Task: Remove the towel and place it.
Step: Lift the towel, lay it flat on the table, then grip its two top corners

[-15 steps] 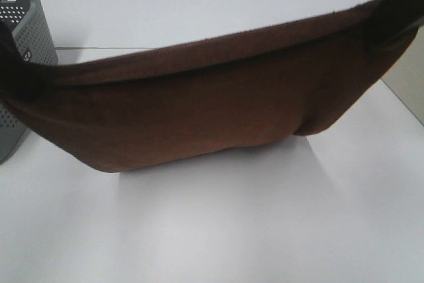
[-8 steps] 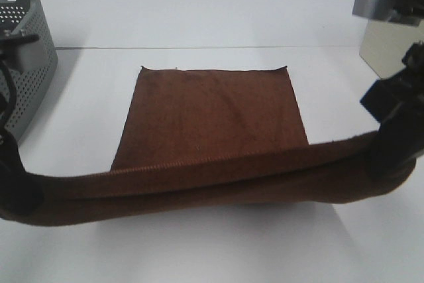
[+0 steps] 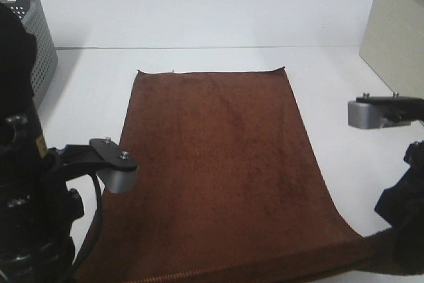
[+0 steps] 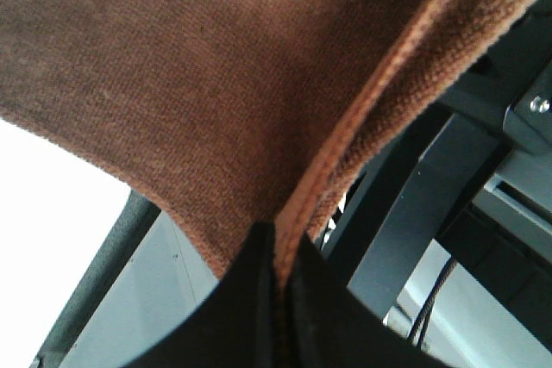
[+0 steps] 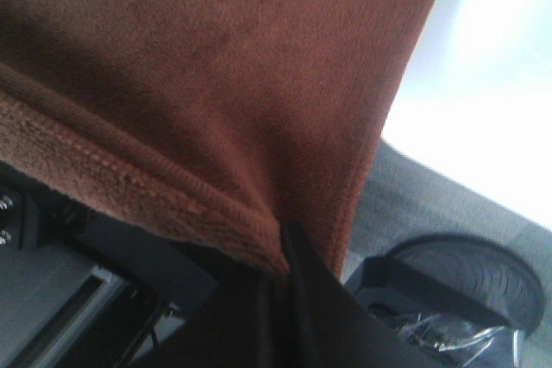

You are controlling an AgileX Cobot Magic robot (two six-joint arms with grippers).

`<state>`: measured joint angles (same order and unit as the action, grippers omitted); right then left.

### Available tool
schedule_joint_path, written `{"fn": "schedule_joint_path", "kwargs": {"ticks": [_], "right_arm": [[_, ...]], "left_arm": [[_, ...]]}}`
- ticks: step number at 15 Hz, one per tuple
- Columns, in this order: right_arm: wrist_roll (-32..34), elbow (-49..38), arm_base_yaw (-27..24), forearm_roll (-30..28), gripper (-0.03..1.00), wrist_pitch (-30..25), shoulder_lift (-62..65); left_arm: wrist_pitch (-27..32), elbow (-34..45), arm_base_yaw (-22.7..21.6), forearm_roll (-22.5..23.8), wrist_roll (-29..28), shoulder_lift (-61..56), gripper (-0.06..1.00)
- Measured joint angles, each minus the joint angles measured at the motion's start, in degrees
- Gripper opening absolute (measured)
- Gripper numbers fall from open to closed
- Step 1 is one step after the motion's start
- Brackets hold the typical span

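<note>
The dark brown towel (image 3: 218,164) lies spread lengthwise down the middle of the white table, its far edge straight and flat. Its near edge lifts slightly off the table between my two arms at the bottom of the exterior view. The left arm (image 3: 26,217) stands at the near left corner and the right arm (image 3: 404,217) at the near right. In the left wrist view my left gripper (image 4: 280,299) is shut on the towel's (image 4: 216,84) hemmed corner. My right gripper (image 5: 280,286) pinches the other corner of the towel (image 5: 216,66) the same way.
A grey perforated basket (image 3: 41,38) stands at the far left edge of the table. A beige box (image 3: 394,31) sits at the far right. White table surface (image 3: 199,11) shows beyond the towel and along both of its long sides.
The towel hung stretched in the air between the grippers. Both arms have pulled it toward the near edge and lowered it, so it now lies flat along the table.
</note>
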<state>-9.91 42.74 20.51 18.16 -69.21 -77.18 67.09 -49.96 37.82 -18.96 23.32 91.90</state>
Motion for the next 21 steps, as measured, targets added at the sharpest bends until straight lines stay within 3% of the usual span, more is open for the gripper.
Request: {"fn": "schedule_joint_path", "kwargs": {"ticks": [2, 6, 11, 16, 18, 21], "right_arm": [[-0.1, -2.9, -0.1, 0.1, 0.01, -0.1, -1.8], [-1.7, -4.2, -0.1, 4.2, 0.01, -0.2, -1.8], [-3.9, -4.6, -0.2, 6.8, 0.02, -0.2, -1.8], [-4.5, -4.6, -0.2, 9.0, 0.1, -0.2, -1.8], [-4.5, -4.6, -0.2, 9.1, 0.25, -0.3, -1.8], [-3.4, -4.6, -0.2, 9.1, 0.58, -0.3, -1.8]], "left_arm": [[0.0, 0.0, 3.0, -0.4, -0.5, 2.6, 0.0], [1.1, -0.3, 3.7, -2.1, -4.9, 4.6, 0.0], [0.3, -1.0, 7.7, -5.5, -5.4, 7.6, 0.0], [-1.7, -3.4, 8.3, -7.0, -9.5, 7.8, 0.02], [-1.8, -3.4, 8.8, -8.9, -10.0, 7.8, 0.15], [-2.2, -3.4, 11.6, -12.0, -10.4, 7.8, 0.61]]}}
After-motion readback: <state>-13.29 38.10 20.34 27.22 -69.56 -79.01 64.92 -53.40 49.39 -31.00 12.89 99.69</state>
